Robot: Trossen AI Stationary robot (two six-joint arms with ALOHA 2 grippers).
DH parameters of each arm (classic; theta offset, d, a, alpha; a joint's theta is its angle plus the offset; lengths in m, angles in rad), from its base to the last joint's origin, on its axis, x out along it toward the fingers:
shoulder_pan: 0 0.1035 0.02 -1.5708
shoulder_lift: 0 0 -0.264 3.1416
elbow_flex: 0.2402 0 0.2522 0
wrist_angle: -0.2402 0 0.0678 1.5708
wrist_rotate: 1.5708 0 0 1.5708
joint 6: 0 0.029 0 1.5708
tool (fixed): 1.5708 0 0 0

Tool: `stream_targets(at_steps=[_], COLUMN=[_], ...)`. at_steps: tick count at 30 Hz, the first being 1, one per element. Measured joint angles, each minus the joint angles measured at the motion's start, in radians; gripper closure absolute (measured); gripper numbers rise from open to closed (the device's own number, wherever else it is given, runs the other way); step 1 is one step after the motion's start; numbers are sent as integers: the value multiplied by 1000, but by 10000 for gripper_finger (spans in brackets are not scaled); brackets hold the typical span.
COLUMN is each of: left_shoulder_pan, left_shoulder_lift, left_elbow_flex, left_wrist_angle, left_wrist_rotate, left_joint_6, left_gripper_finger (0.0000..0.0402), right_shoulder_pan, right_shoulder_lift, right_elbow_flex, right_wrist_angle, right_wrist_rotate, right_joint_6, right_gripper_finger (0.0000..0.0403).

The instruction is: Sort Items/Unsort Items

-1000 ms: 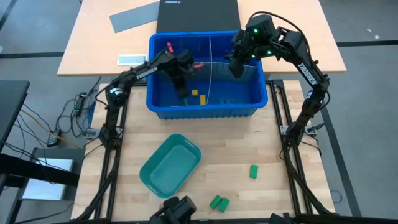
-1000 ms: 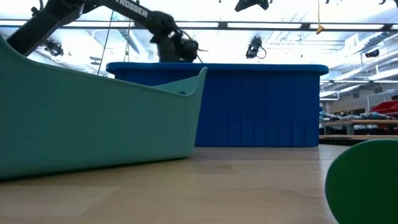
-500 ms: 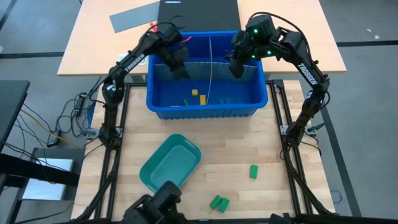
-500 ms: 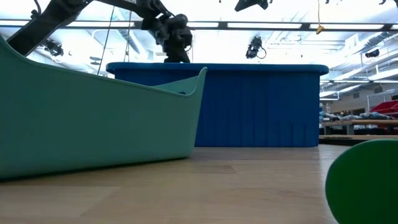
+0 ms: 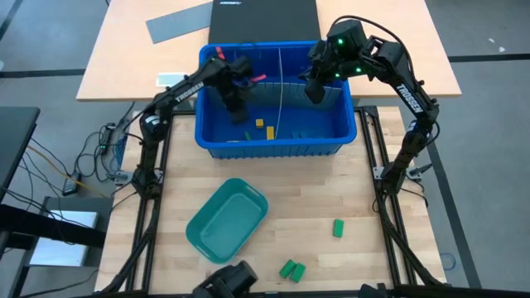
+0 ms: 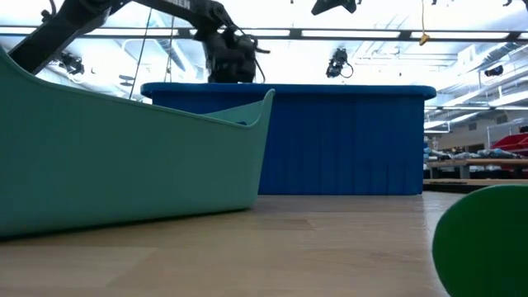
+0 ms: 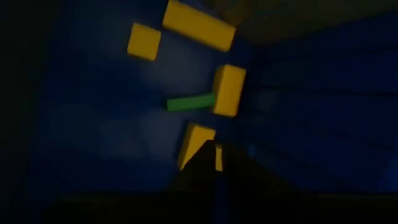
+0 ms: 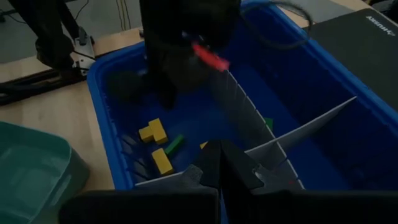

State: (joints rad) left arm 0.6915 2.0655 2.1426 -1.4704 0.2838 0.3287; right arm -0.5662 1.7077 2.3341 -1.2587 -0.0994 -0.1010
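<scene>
Left arm has swung back from the far-left corner of the bin and come down again. The left gripper [image 5: 235,108] now hangs over the left compartment, lower than half a second ago but not as deep as a second ago. Its claw is nearly shut, whether it is clenching or releasing cannot be told, and nothing shows held in it. Reads as one pick-and-lift cycle done and another descent on the blocks starting, so sorting is mid-way.

Right arm unchanged: the right gripper [image 5: 313,91] waits over the right compartment near the bin's far wall, claw clenched on nothing.

Largest down:
- Light wooden slatted bench [image 5: 381,248] carries everything.
- Deep blue rectangular plastic bin [image 5: 352,124] sits at the bench's far edge, split by a thin grey divider sheet [image 5: 281,83].
- Teal-green oblong plastic tray [image 5: 228,219] sits mid-bench towards the near-left, tilted, and looks empty from above.
- Small rectangular toy blocks:
  - A few yellow blocks [image 7: 229,90] and one green block [image 7: 189,102] lie loose on the floor of the bin's left compartment near the divider, right under the left gripper.
  - A single green block [image 5: 338,228] lies on the bench right of the tray.
  - A touching green pair [image 5: 291,269] lies near the bench's near edge.

Judgement: the bench greens are untouched and plenty is left to do. The next grab is likely a yellow block close to the bin wall, where there is a risk of clipping the wall or the divider.
</scene>
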Motion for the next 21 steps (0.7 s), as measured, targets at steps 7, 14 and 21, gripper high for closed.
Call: stream_targets(at_steps=[7, 14, 21], left_shoulder_pan=[-18, -23, -41], left_shoulder_lift=[0, 0, -2], left_elbow_flex=[-225, -436, -552], left_wrist_angle=[155, 339, 498], left_wrist_rotate=[-35, -52, -83], left_joint_6=[-26, -78, -131], left_gripper_finger=[295, 212, 162], right_shoulder_pan=[0, 0, 0], right_shoulder_lift=[0, 0, 0], right_elbow_flex=[0, 0, 0], right_wrist_angle=[0, 0, 0], right_wrist_rotate=[-1, 0, 0], right_joint_6=[9, -6, -26], right_gripper_finger=[403, 403, 403])
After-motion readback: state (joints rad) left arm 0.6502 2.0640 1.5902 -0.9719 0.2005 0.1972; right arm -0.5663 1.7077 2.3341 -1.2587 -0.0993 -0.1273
